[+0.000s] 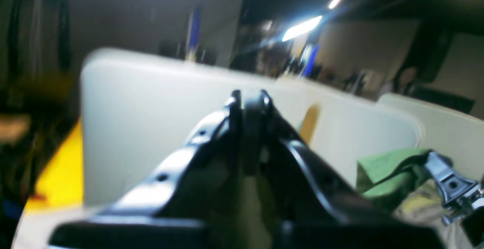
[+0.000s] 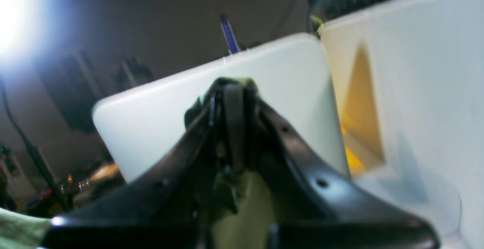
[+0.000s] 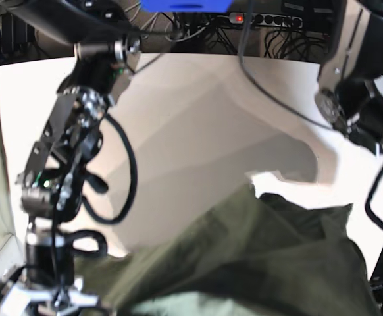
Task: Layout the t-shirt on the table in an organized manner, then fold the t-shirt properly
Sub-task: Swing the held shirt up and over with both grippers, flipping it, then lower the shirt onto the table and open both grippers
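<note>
Right hand (image 2: 234, 90), at the scene's left, is clamped on olive cloth. The t-shirt (image 3: 257, 257) hangs bunched over the near side of the white surface (image 3: 198, 112). Left hand (image 1: 249, 99) likewise pinches fabric. Advice: draw the 2 hands apart evenly, lowering the shirt flat.

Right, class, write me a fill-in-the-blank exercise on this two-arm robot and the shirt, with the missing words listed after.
1. The t-shirt is olive-____ in colour.
2. The left gripper has its jaws ____ on olive fabric.
3. The table has a ____ top.
4. In the base view, the arm carrying the right gripper is on the ____ side of the picture.

Missing words: green; shut; white; left
</note>
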